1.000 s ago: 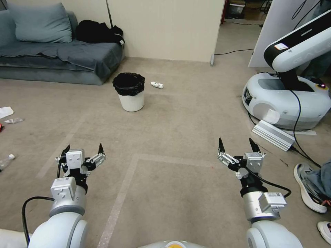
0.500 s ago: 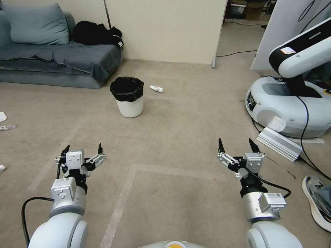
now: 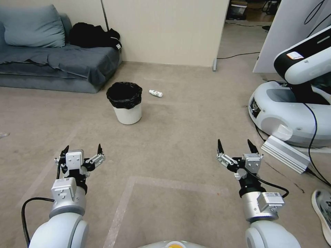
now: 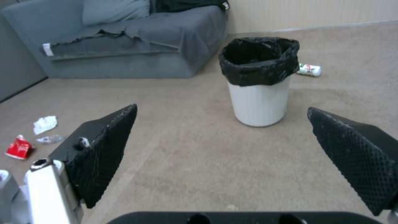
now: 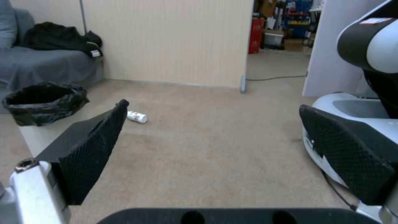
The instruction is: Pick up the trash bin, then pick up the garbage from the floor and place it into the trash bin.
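The trash bin (image 3: 127, 113), a small white bucket with a black bag over its rim, stands upright on the floor (image 3: 179, 137) ahead and slightly left. The left wrist view shows the bin (image 4: 259, 102) beyond my open left gripper (image 4: 222, 109). A small white bottle (image 3: 156, 93) lies just past the bin. More garbage lies off to the side: a white tissue (image 4: 44, 123), a clear bottle (image 4: 49, 139) and a red wrapper (image 4: 18, 147). My left gripper (image 3: 82, 150) and right gripper (image 3: 234, 144) hover open and empty, well short of the bin.
A grey sofa (image 3: 62, 62) with a black garment stands at the back left. Another robot's white base (image 3: 289, 110), its cables and a silver metal box (image 3: 286, 153) lie on the right. A shoe (image 3: 322, 206) shows at the right edge. Pale tape lines (image 3: 120, 203) cross the carpet.
The whole head view has shifted as the camera moved: the bin now sits lower in it and the litter at the left edge has slid out. Both grippers hold the same open pose.
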Controlling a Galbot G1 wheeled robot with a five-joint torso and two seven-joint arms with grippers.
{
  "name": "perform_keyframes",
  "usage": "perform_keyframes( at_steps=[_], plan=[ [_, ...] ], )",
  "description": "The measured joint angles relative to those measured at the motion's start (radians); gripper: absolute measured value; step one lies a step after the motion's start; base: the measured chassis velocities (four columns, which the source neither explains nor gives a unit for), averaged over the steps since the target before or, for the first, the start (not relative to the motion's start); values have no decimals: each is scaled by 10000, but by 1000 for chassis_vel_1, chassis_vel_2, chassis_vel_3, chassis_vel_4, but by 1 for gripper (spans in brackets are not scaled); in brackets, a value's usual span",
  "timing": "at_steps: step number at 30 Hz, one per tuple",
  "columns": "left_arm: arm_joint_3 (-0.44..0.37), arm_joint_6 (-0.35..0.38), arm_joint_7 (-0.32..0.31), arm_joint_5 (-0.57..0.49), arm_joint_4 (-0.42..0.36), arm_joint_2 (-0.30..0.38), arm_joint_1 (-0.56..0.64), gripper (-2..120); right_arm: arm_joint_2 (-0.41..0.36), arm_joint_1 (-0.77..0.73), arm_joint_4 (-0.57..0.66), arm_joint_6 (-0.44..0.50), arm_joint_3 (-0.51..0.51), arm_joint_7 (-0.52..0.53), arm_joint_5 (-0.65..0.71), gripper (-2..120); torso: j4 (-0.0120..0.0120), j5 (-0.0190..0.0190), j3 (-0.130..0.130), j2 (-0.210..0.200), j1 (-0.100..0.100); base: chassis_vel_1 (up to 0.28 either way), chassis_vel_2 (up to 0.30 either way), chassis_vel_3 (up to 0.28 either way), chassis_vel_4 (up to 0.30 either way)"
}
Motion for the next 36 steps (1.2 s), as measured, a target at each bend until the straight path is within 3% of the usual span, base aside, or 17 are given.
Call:
perform_keyframes(
  at_steps=[36],
  plan=[
    [-6, 4, -14, -27, 60, 31, -69, 100, -1, -10, -52, 2, 86, -113, -24, 98, 0, -2, 0, 0, 0, -189, 188, 182, -192]
  ],
)
